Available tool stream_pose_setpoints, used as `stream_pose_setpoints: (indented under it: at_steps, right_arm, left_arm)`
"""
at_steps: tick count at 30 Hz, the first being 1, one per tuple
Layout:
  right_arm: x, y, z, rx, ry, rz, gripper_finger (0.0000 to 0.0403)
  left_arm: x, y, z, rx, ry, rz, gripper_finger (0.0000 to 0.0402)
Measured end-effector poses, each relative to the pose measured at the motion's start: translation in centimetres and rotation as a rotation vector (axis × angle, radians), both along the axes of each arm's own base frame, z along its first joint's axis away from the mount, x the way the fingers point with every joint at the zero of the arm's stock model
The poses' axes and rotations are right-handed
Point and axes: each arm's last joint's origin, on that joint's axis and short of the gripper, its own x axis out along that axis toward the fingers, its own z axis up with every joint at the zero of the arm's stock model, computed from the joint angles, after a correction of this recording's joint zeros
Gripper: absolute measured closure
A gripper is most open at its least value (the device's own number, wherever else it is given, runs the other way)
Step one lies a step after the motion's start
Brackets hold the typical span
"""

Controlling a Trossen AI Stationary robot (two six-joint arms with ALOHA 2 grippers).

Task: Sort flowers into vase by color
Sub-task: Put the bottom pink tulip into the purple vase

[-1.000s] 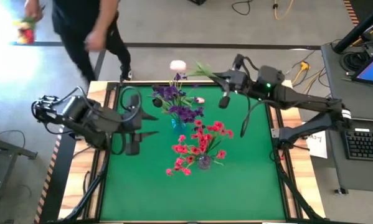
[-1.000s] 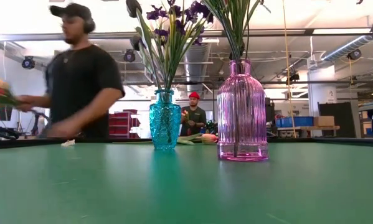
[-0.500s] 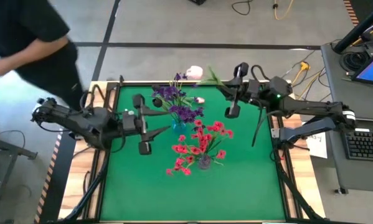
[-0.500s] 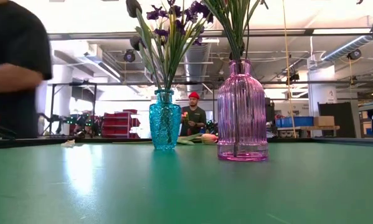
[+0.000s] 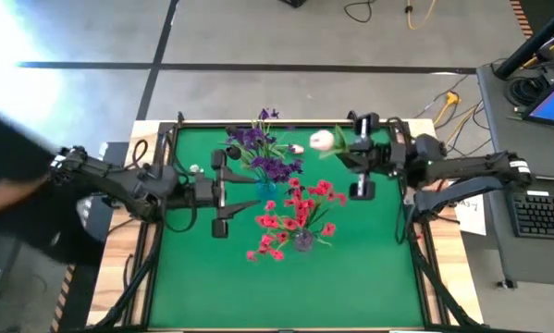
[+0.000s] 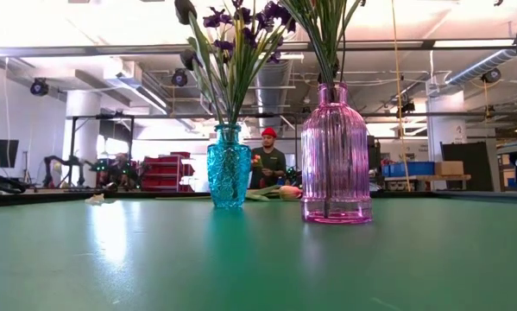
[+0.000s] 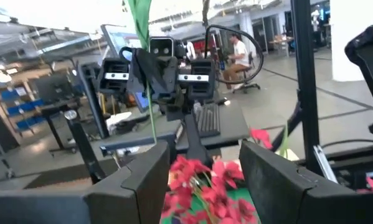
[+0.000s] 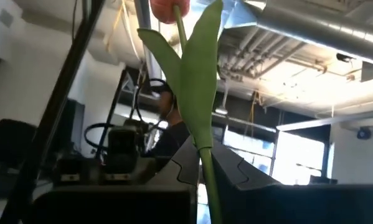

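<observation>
My right gripper (image 5: 349, 154) is over the table's far right part, shut on a tulip whose white-pink bud (image 5: 323, 141) points toward the table's left. Its broad leaf (image 8: 195, 81) rises past the fingers in the right wrist view. My left gripper (image 5: 228, 194) hovers open, left of the two vases, with red blossoms (image 7: 205, 177) showing between its fingers. The blue vase (image 6: 229, 166) holds purple flowers (image 5: 258, 148). The pink glass vase (image 6: 336, 155) holds red flowers (image 5: 300, 213). Another tulip (image 5: 295, 148) lies on the mat behind the blue vase. My right gripper pinches the tulip's green stem (image 8: 204, 158) between its two fingers, just below the leaf. The fingers come from the table's right side and lie across the stem. The tulip is lifted clear of the table, its bud end sticking out past the fingertips.
Both vases stand near the middle of the green mat (image 5: 369, 277), their blossoms spreading wide above them. A blurred person (image 5: 8, 203) is beside the table's left edge. People show far off in the room behind. Bare mat lies toward the near edge.
My right gripper has carried the tulip from beyond the far edge in over the mat, toward the near edge, turning so the bud swings toward the vases. My left gripper has moved right, toward the vases. The person has walked from the far edge round to the left side.
</observation>
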Motion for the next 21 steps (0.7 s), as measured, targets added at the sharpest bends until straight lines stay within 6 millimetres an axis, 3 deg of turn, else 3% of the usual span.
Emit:
stream_pose_setpoints:
  at_steps: [11, 17, 21]
  right_arm:
    - [-1.5, 1.9, -6.0, 0.090, -0.099, 0.106, 0.0394]
    - [-2.4, 4.8, -6.3, 0.037, -0.113, 0.114, 0.0394]
    - [-3.1, 7.3, -6.4, 0.010, -0.113, 0.164, 0.0394]
  left_arm:
    - [-3.3, -0.7, 0.2, -0.110, 0.223, -0.069, 0.0217]
    - [-3.2, -2.6, -0.8, -0.067, 0.203, -0.147, 0.0217]
    - [-1.8, -3.9, -1.0, -0.009, 0.143, -0.212, 0.0217]
